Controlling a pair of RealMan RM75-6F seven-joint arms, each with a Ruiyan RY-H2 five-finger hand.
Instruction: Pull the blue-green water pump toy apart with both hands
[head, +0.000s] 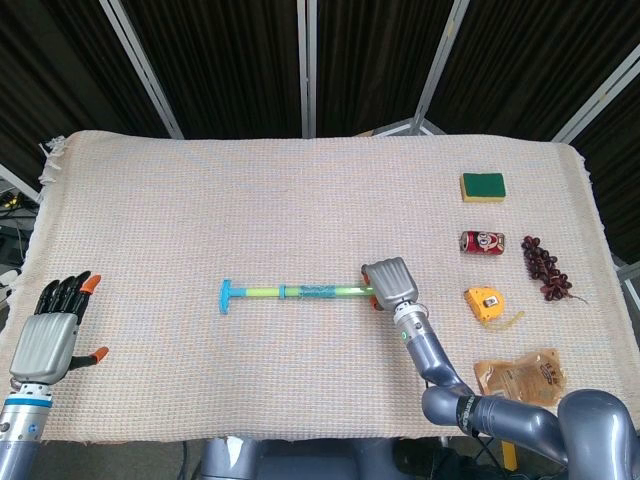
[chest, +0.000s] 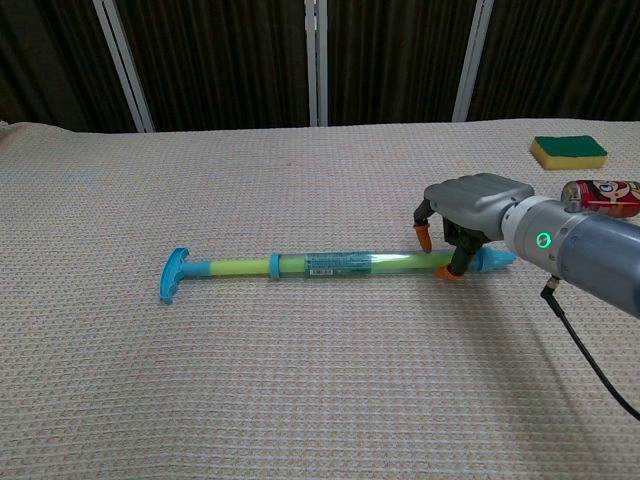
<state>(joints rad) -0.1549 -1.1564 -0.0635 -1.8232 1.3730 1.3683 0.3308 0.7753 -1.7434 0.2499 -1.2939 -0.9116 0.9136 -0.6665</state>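
Note:
The blue-green water pump toy (head: 300, 291) (chest: 310, 264) lies flat across the middle of the cloth. Its T-handle (chest: 172, 275) points left and its blue nozzle (chest: 495, 260) points right. My right hand (head: 390, 283) (chest: 470, 205) arches low over the tube's right end. One orange fingertip is behind the tube and the thumb tip touches its near side, with no clear clamp. My left hand (head: 50, 330) hovers by the table's front left edge, fingers spread and holding nothing, far from the toy. The chest view does not show it.
To the right lie a yellow-green sponge (head: 483, 186) (chest: 568, 150), a red can (head: 482, 241) (chest: 603, 195) on its side, dark grapes (head: 545, 268), a yellow tape measure (head: 484, 303) and a clear pouch (head: 520, 375). A woven cloth (head: 200, 200) covers the table.

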